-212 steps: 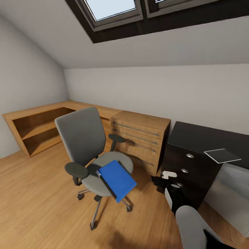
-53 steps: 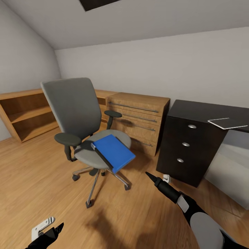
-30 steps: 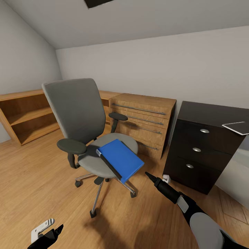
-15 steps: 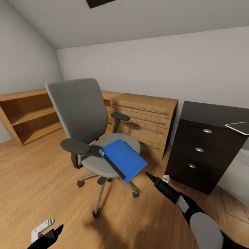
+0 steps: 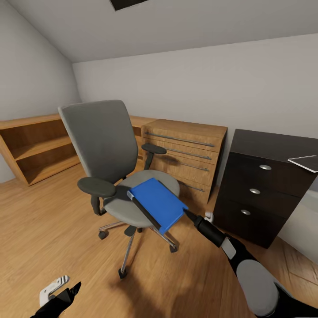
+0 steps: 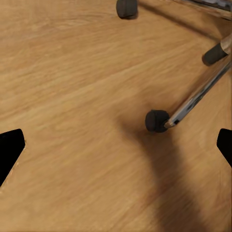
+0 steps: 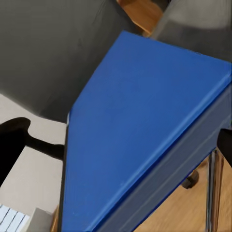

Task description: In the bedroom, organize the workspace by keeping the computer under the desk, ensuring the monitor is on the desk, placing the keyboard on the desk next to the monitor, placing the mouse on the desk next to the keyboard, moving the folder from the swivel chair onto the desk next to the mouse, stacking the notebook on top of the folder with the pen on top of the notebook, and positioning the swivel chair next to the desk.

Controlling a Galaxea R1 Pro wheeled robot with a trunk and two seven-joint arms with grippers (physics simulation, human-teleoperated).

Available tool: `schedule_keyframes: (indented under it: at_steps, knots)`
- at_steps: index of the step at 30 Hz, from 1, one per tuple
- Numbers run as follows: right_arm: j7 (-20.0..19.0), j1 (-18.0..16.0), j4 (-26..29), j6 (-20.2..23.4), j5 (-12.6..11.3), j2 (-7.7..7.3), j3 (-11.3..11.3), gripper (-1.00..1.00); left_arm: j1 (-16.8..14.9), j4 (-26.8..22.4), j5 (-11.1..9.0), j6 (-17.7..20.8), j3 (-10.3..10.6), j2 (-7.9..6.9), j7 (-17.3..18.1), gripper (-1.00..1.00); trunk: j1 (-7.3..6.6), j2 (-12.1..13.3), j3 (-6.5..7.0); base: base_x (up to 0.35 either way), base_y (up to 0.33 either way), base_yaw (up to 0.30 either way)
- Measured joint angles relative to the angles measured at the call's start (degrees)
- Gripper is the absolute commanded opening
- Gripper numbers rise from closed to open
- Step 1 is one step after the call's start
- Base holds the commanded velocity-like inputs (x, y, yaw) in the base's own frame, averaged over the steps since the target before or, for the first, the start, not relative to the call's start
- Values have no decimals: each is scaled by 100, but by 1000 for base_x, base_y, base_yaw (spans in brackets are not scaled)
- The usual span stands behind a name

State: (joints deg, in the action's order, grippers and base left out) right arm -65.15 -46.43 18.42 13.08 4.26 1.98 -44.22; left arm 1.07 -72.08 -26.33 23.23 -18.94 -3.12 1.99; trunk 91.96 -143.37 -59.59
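Shelving (image 5: pixel 35 148) of bare wood is standing at the left edge. Low in the corner the left gripper (image 5: pixel 57 298) is hanging, fingers spread wide over plank floor (image 6: pixel 72 96). Centre, the swivel chair (image 5: pixel 110 168) is carrying the flat blue folder (image 5: pixel 159 203) (one corner overhanging). The right gripper (image 5: pixel 187 214) is nosing that corner, fingers parted. Rightward, the desk (image 5: pixel 265 176) is showing three silver knobs.

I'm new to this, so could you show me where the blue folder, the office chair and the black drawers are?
folder (image 5: pixel 157 204), head view, middle of its blue cover.
swivel chair (image 5: pixel 99 137), head view, grey backrest.
desk (image 5: pixel 254 191), head view, middle drawer front.
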Motion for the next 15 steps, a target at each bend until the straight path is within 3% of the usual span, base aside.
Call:
schedule_keyframes:
  at_steps: [15]
  knots:
    - [36, -64, -119, 8, -13, -86, -3, 100, 1, -483, 9, -2, -89, -114, -4, 100, 0, 0, 0, 0, 0, 0]
